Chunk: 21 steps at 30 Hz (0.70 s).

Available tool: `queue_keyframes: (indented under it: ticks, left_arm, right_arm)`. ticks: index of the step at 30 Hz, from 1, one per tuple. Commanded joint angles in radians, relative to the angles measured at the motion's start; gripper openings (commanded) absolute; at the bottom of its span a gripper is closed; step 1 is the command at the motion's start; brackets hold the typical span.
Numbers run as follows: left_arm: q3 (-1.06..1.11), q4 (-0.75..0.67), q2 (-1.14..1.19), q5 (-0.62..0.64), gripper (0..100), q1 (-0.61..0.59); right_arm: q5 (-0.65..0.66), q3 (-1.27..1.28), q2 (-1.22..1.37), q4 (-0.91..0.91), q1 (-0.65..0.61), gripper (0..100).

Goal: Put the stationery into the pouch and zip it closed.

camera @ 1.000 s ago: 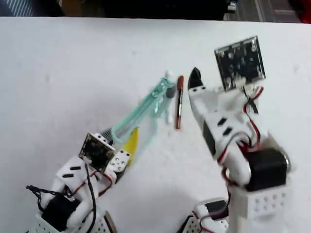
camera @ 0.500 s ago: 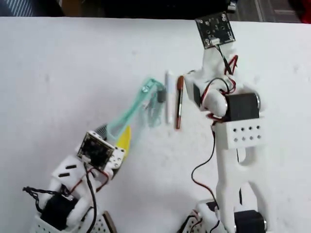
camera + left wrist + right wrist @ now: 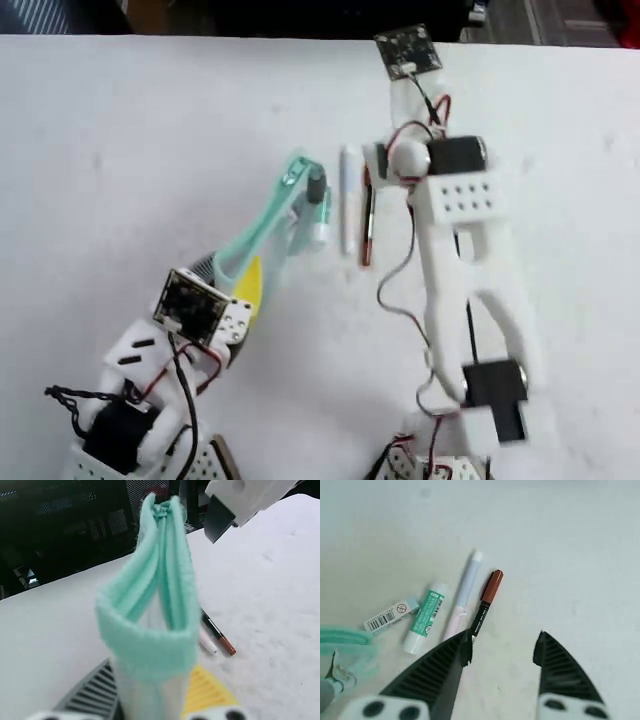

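Spanning the whole scene, the white table point(image 3: 120, 150) carries everything. Above it, the white right arm point(image 3: 460, 240) stretches out from the near edge, and in the high view its wrist covers the far end of the marker.

A transparent plastic pouch point(image 3: 265, 225) edged in mint-green fabric rises at a slant off the table, its lower end pinched tight between the grey and yellow fingers of the left hand point(image 3: 155, 695). Its green rim loops apart at that end. In the left wrist view the pouch blocks much of the table behind it.

The right hand point(image 3: 502, 650) hangs over the stationery with its black fingers spread wide and nothing between them. One fingertip sits just above the marker's black end; contact cannot be judged.

A pale white-and-lilac pen point(image 3: 465, 590) lies beside the pouch's far end. Parallel and just beside it lies a black marker point(image 3: 487, 597) with a brown cap. A green-and-white glue stick point(image 3: 425, 622) rests on the pen's other side, then a small white barcode-labelled block point(image 3: 390, 616).
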Motion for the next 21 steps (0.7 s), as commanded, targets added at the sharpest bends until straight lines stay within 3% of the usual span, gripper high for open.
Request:
queue_keyframes:
  ticks: [1,21]
  left_arm:
    - [-0.046,-0.026,-0.019,0.018,2,0.018]
    - [-0.044,-0.026,-0.019,0.018,2,0.016]
  right_arm:
    - [0.012,-0.106,0.102,-0.015,-0.031,21.1]
    - [-0.058,-0.563,0.766,-0.015,0.035,23.0]
